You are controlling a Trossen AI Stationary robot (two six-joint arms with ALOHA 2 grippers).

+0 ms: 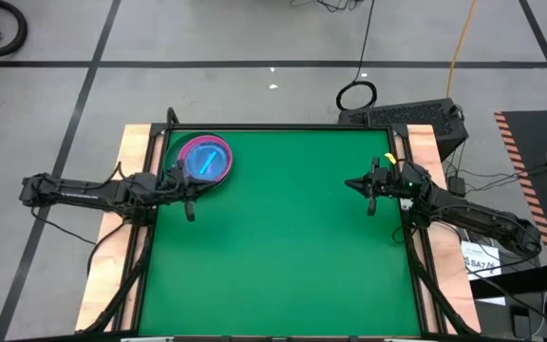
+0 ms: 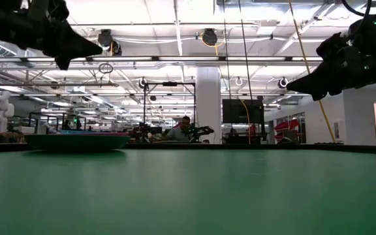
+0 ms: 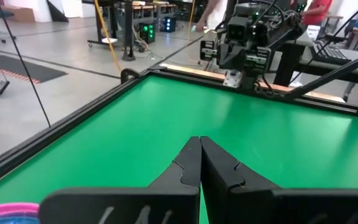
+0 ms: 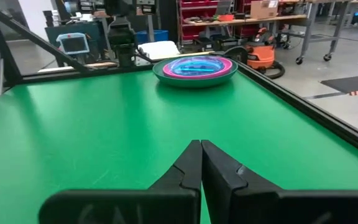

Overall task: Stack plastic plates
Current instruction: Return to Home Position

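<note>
The plastic plates [image 1: 204, 160] sit nested in one stack at the far left of the green table, resting on a dark green bottom plate with magenta and cyan ones above [image 4: 196, 68]. In the low view the stack [image 2: 77, 140] is a low dark shape. My left gripper [image 1: 198, 182] hovers shut just beside the stack's near side, pointing toward the table's right; only a pink rim [image 3: 8, 211] shows by it in its wrist view. My right gripper [image 1: 349, 183] hovers shut at the right edge, pointing toward the stack. Both are above the table [image 2: 100, 47] [image 2: 289, 85].
The green table top [image 1: 283, 256] lies bare between the two grippers and toward the near edge. A black frame [image 1: 283, 126] borders it, with wooden boards [image 1: 131, 152] outside. A dark case [image 1: 406, 116] and a cable loop [image 1: 356, 95] lie on the floor beyond the far edge.
</note>
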